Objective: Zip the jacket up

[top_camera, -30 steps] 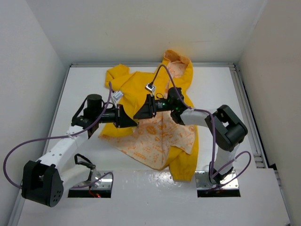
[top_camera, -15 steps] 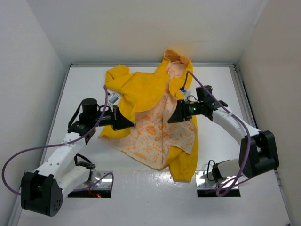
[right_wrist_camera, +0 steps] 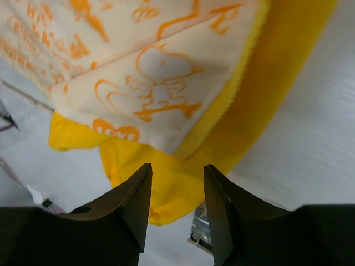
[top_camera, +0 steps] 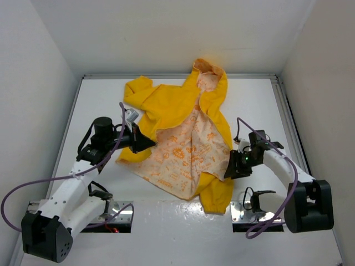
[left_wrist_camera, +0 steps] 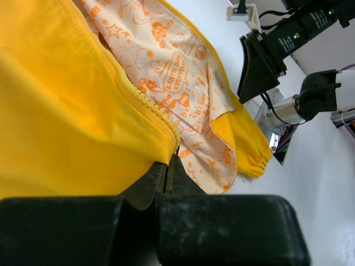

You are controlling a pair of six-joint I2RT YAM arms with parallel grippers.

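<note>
1. Top external: you have the jacket (top_camera: 169, 108) lying open on the table (top_camera: 260, 105), hood at the far edge, printed lining up.
2. Your left gripper (left_wrist_camera: 165, 169) is pinched closed on its zipper edge.
3. Your right gripper (right_wrist_camera: 176, 180) hangs with fingers spread beside the jacket's yellow right side, holding nothing.

The jacket (top_camera: 166, 105) is showing bright yellow on its outside, just above the left gripper's (left_wrist_camera: 166, 167) black fingers (left_wrist_camera: 145, 185). Its lining (top_camera: 188, 152) is showing cream, printed with orange cartoon dogs, stars and lettering, lying just past the right gripper's (right_wrist_camera: 177, 173) black fingers (right_wrist_camera: 133, 200). The zipper teeth (left_wrist_camera: 147, 101), running up from the left gripper, are showing yellow too. The table (top_camera: 260, 105) is looking white.
</note>
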